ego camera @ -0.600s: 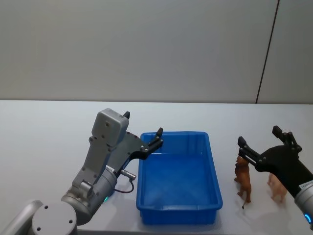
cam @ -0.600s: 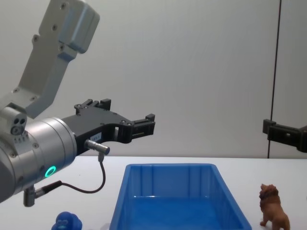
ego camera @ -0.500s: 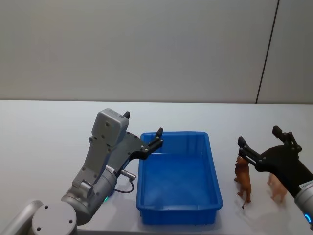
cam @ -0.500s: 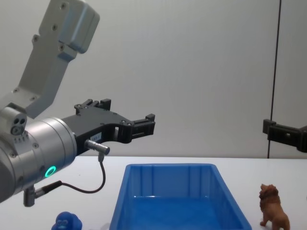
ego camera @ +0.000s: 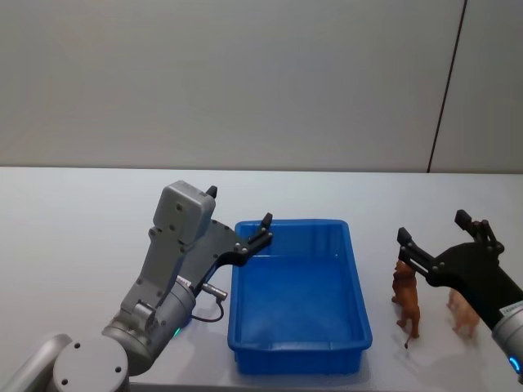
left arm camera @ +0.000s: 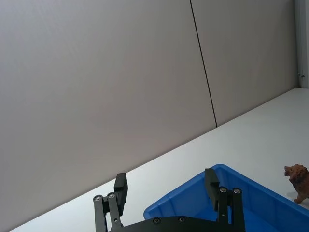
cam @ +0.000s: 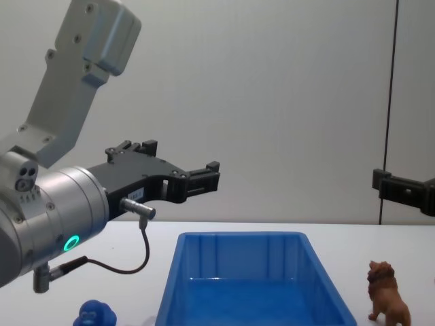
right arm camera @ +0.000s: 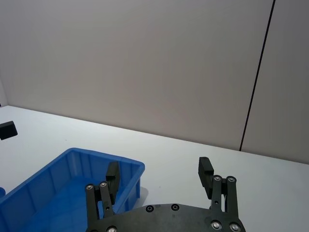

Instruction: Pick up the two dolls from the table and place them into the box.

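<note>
The brown lion doll stands upright on the white table, just right of the blue box. My right gripper hovers above the lion, open and empty. My left gripper hangs open over the box's left rim with nothing in it. Low at the left of the chest view, under the left arm, sits the bright blue doll, left of the box. The lion appears there on the right. The left wrist view has the open left gripper, the box and the lion.
A pale tan figure stands right of the lion, partly behind my right arm. A grey wall rises behind the table. The right wrist view has the open right gripper and the box, which holds nothing.
</note>
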You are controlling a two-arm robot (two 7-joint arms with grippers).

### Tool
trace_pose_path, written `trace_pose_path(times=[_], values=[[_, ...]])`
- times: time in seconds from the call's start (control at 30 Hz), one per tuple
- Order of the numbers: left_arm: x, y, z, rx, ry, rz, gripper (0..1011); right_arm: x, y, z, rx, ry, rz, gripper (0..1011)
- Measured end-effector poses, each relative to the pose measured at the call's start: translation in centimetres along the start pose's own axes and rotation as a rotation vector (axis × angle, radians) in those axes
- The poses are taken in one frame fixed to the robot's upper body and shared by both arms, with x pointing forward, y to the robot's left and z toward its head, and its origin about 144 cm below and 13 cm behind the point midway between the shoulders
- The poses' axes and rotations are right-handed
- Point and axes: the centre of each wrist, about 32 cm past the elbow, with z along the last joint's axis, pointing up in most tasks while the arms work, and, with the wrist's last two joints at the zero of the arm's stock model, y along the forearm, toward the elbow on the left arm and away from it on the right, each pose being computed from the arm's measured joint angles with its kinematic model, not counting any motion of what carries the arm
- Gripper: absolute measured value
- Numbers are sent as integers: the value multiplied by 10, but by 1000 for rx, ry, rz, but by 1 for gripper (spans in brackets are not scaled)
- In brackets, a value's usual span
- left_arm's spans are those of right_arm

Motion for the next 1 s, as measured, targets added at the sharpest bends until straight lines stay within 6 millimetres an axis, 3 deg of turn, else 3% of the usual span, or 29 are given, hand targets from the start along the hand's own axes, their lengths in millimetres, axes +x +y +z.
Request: trace_pose_path(times=[0.5, 1.0], values=[[0, 0, 0, 0, 0, 0, 1002, 3, 1, 0, -7, -1, 0, 1001], [0, 0, 0, 0, 0, 0, 1002, 32, 0, -6, -89, -27, 1, 1001]])
